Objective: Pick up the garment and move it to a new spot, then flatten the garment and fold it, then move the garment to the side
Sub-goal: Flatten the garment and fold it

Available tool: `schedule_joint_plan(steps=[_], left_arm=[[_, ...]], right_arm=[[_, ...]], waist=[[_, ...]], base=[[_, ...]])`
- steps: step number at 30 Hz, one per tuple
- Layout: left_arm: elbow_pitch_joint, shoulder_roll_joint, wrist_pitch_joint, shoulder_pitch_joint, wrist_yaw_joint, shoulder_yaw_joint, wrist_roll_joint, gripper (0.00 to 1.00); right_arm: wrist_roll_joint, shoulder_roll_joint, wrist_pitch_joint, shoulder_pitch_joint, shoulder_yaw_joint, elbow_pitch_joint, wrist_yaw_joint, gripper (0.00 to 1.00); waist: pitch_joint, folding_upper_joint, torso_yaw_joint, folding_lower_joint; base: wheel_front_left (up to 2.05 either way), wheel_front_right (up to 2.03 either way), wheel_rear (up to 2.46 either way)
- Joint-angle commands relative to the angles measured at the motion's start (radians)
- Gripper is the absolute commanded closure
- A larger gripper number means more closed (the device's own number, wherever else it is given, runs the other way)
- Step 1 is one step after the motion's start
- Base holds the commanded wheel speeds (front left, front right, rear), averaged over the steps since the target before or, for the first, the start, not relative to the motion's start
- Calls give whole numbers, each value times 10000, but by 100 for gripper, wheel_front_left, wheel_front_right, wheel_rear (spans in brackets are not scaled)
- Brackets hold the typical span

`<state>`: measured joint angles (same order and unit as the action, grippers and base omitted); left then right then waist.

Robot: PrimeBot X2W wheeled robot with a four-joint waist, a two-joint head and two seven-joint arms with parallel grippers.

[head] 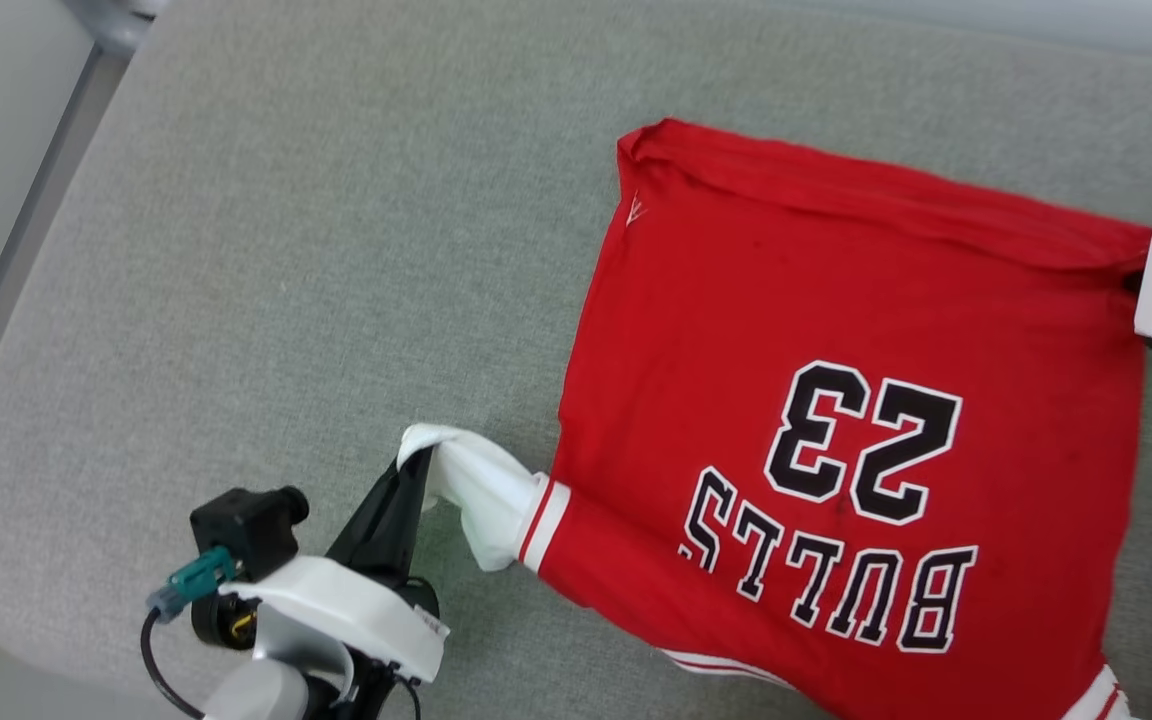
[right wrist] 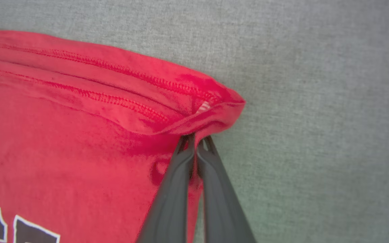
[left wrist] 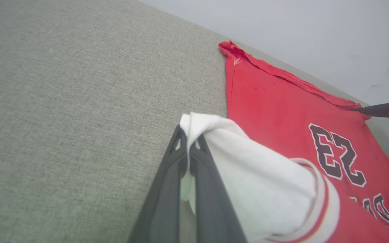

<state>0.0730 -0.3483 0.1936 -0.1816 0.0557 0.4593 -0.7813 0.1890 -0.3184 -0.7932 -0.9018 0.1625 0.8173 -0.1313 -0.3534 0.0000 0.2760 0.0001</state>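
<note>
In the head view the large red black-lettered jersey shirt (head: 836, 400) lies spread on the grey woven surface (head: 286, 250), the left gripper (head: 414, 470) clamped on its white sleeve (head: 481, 490). The left wrist view shows only the sleeve's end in that grip; a hard pull could slip it. In the right wrist view the right gripper (right wrist: 196, 143) pinches the hem corner (right wrist: 221, 108) near its edge; uneven pulls may bunch the shirt.

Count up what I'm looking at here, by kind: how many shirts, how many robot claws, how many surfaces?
Red jersey shirt: 1
Grippers: 2, the left gripper and the right gripper, both shut on the shirt
Grey fabric surface: 1
Total: 4
</note>
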Motion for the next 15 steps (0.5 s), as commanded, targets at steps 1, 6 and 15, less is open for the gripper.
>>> schedule_joint_plan(steps=[1,6,15], left_arm=[[77,-58,1,176,61,-22,-58,100],[199,-212,18,688,200,-120,-173,100],[122,-590,-202,1810,710,-307,-413,100]], right_arm=[[85,-175,73,304,-113,-193,11,100],[706,-514,12,1619,-540,-1524,11,100],[1328,-349,-483,5765,576,-4908,9,100]], waist=[[421,0,-253,-1],[1267,0,-858,-1],[2578,0,-2076,-1]], base=[[0,0,0],[0,0,0],[0,0,0]])
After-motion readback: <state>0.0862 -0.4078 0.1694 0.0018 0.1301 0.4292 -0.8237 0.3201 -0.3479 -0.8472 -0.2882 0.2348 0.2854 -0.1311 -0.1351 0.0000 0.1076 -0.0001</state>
